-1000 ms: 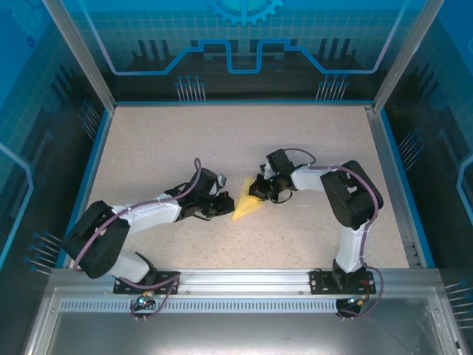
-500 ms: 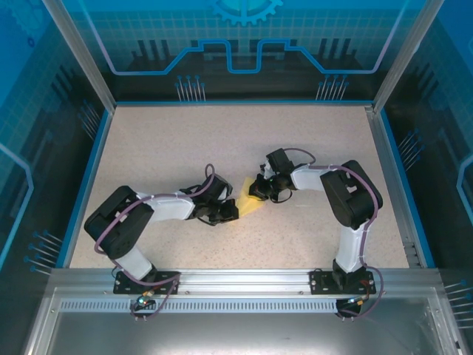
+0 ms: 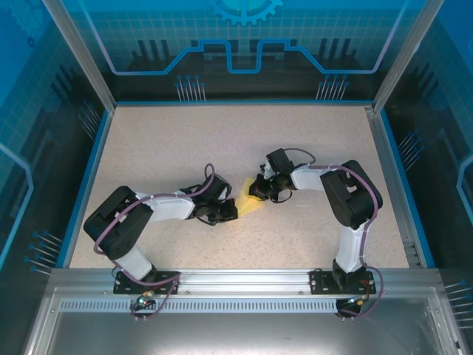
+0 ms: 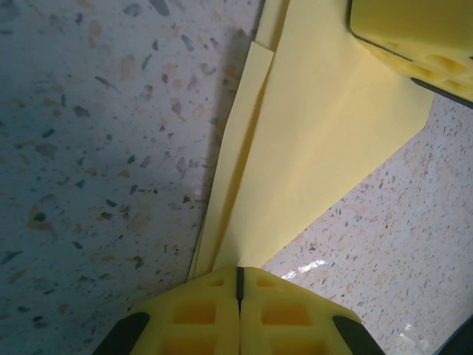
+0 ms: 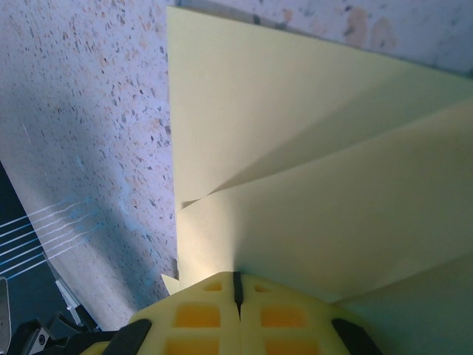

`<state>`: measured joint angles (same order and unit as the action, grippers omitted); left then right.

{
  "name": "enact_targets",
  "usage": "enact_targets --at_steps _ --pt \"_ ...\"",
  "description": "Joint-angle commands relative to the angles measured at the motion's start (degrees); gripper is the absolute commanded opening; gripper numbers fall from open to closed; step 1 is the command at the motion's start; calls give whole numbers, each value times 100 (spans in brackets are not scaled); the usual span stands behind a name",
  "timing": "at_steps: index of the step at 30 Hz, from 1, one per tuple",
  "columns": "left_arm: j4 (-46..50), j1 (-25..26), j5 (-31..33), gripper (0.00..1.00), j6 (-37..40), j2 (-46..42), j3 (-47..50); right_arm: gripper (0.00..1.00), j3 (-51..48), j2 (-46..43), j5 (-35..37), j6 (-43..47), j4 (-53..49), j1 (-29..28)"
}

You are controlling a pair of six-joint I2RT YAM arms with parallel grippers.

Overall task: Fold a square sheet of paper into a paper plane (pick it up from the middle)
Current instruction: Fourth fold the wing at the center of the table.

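While both arms reach in over the speckled table (image 3: 170,148), a folded yellow paper (image 3: 248,204) lies flat near its middle, held between the two grippers. From above, the paper reads as a narrow wedge. Its pointed end is at the left gripper (image 3: 232,214) and its wider end is at the right gripper (image 3: 258,194).

At the left wrist, the left gripper (image 4: 238,292) has its yellow pads pressed together. The tip of the paper (image 4: 318,140) runs straight into the seam between them, so the gripper is clamped on the paper. A layered fold edge runs along the sheet's left side, and a yellow finger (image 4: 414,33) of the right gripper sits over the far corner.

At the right wrist, the right gripper (image 5: 236,292) likewise has its pads closed, pinching the near edge of the paper (image 5: 310,192). Overlapping flaps with diagonal creases spread away from it across the tabletop. Blue-printed panels wall the table on three sides.
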<state>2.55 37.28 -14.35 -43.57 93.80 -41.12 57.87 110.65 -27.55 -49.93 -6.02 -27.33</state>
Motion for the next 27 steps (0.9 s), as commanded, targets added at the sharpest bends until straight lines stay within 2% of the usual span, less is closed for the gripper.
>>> enact_targets --at_steps 1,7,12,16,20,24,27 --pt "539 -67 225 7 -118 -72 156 0 -245 616 1033 29 -838 60" --pt "218 -199 -34 7 -331 -91 658 0 -231 625 1073 47 -910 62" --pt "331 -263 -159 7 -288 -508 917 0 -250 600 1071 37 -884 55" --pt "300 -279 -268 6 -109 -910 769 0 -254 607 1050 44 -857 60" --pt "-238 -282 -377 6 -55 -1079 517 0 -253 641 1051 35 -826 56" --pt "-810 -282 -542 6 -117 -772 164 0 -262 672 1016 7 -795 55" --pt "-779 -274 -448 4 -30 -406 -188 0 -256 668 1000 2 -787 53"
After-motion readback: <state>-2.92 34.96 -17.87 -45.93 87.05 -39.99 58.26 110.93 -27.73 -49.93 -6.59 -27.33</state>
